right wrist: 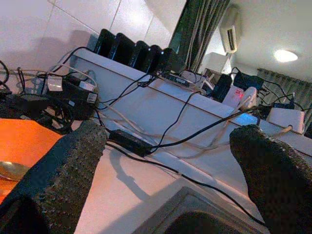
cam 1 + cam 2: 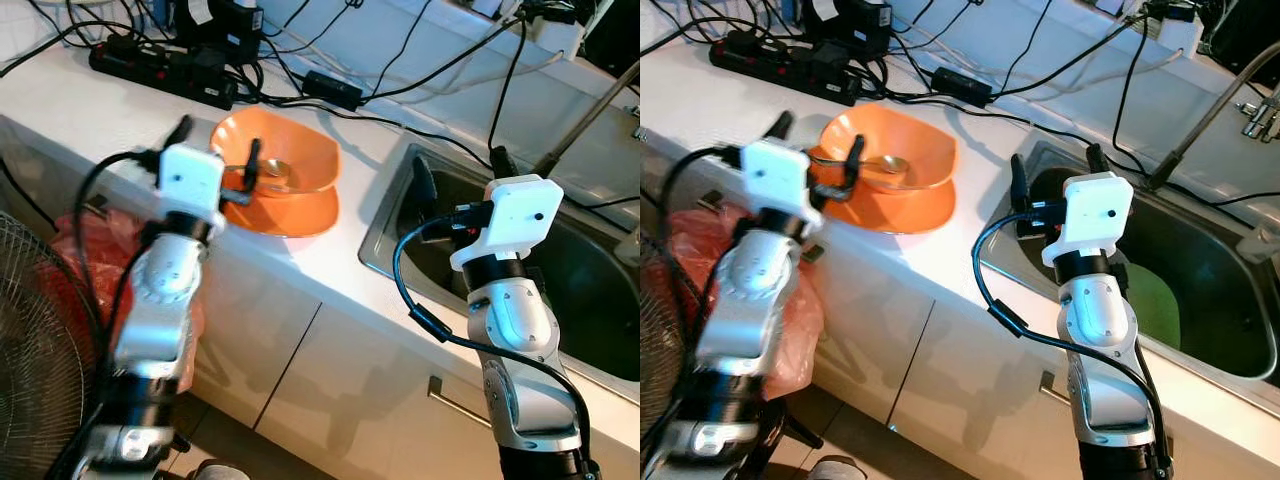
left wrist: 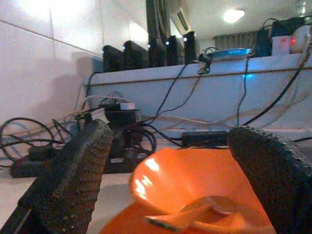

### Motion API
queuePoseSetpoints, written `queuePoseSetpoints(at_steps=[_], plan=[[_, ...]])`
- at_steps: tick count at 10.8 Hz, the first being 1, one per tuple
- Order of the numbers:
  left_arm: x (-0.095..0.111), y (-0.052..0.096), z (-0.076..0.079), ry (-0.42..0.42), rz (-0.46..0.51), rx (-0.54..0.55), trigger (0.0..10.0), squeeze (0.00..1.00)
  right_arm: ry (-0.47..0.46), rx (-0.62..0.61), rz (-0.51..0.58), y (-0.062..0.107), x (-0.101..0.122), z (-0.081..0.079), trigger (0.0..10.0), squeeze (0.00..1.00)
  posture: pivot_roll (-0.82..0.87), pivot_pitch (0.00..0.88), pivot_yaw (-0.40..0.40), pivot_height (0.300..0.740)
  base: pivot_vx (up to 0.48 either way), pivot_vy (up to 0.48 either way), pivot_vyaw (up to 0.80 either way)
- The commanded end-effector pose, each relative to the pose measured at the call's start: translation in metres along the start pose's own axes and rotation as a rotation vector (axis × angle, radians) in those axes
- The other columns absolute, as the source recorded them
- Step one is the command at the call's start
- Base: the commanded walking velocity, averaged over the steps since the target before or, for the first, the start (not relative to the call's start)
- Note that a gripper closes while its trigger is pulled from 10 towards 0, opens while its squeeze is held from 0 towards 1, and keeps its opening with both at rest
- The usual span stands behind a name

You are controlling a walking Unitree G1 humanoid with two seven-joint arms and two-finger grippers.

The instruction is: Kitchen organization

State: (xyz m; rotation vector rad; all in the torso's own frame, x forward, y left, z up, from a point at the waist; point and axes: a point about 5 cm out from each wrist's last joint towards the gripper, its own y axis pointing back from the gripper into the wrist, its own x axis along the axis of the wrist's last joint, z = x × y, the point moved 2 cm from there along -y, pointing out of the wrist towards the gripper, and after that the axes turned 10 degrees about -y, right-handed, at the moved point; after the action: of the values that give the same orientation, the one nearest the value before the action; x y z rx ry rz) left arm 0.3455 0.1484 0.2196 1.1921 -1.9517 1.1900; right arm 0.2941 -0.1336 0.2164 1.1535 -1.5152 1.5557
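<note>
An orange bowl (image 2: 290, 150) sits on an orange plate (image 2: 300, 213) on the white counter, with a metal spoon (image 2: 275, 170) lying inside it. My left gripper (image 2: 218, 150) is open at the bowl's left rim, one finger over the bowl and the other outside it. In the left wrist view the bowl (image 3: 195, 180) and spoon (image 3: 214, 207) lie just beyond the open fingers (image 3: 73, 180). My right gripper (image 2: 460, 172) is open and empty above the left end of the steel sink (image 2: 385, 225).
A black power strip (image 2: 160, 65), an adapter (image 2: 333, 88) and many cables crowd the counter's back. The faucet (image 2: 585, 120) leans over the sink, and something green (image 2: 1155, 305) lies in the basin. A fan (image 2: 40, 330) stands on the floor at left, and a red bag hangs at the cabinet front.
</note>
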Motion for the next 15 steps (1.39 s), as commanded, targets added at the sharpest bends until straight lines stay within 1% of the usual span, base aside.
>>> queuePoseSetpoints(at_steps=[1,2,4,5,11,15], plan=[[0.005,-0.007,0.013,0.02,0.028,-0.047,10.0,0.0,0.016,-0.034,0.02,0.001,0.005,0.01,10.0,0.0,0.35,0.0,-0.252,0.74,0.0,0.0,0.0],[0.003,-0.007,0.017,0.051,0.025,-0.056,0.0,0.0,0.017,-0.038,0.02,0.003,0.005,0.01,10.0,0.0,0.34,0.0,-0.25,0.74,0.0,0.0,0.0],[0.0,-0.007,0.019,0.059,0.023,-0.058,0.0,0.0,0.019,-0.047,0.015,0.005,0.005,0.012,10.0,0.0,0.34,0.0,-0.252,0.74,0.0,0.0,0.0],[-0.003,-0.007,0.02,0.079,0.007,-0.051,0.0,0.0,0.021,-0.05,0.012,0.006,0.005,0.014,10.0,0.0,0.33,0.0,-0.256,0.74,0.0,0.0,0.0],[-0.001,-0.009,0.025,0.113,0.015,-0.056,0.0,0.0,0.023,-0.058,0.009,0.008,0.006,0.015,10.0,0.0,0.33,0.0,-0.254,0.74,0.0,0.0,0.0],[0.0,-0.011,0.024,0.119,0.024,-0.053,0.0,0.0,0.024,-0.059,0.009,0.008,0.006,0.016,10.0,0.0,0.33,0.0,-0.254,0.74,0.0,0.0,0.0]])
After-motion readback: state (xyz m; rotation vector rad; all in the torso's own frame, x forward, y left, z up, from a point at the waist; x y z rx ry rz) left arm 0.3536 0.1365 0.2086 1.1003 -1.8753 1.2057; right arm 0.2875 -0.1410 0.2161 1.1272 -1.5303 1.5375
